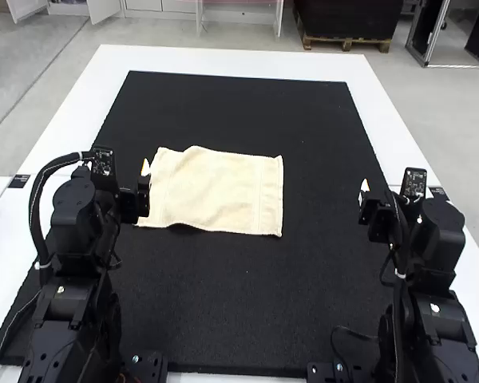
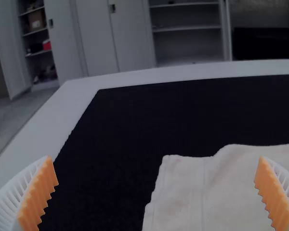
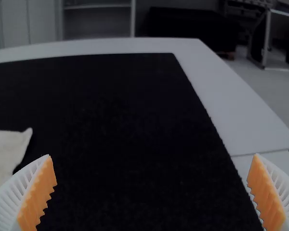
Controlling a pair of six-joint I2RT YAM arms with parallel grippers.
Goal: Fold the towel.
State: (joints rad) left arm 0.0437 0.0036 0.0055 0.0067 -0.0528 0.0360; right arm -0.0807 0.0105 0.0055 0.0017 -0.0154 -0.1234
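One cream towel [image 1: 223,191] and one black mat [image 1: 223,319], on one white table [image 1: 223,57]. Two black robot arms: one left arm [image 1: 76,209] and one right arm [image 1: 437,239]. Two grippers, one per arm: the left gripper [image 1: 146,170] and the right gripper [image 1: 364,188]. Each gripper has two white ribbed fingers [image 2: 14,192], four in all, with four orange pads [image 2: 38,192], one per finger.
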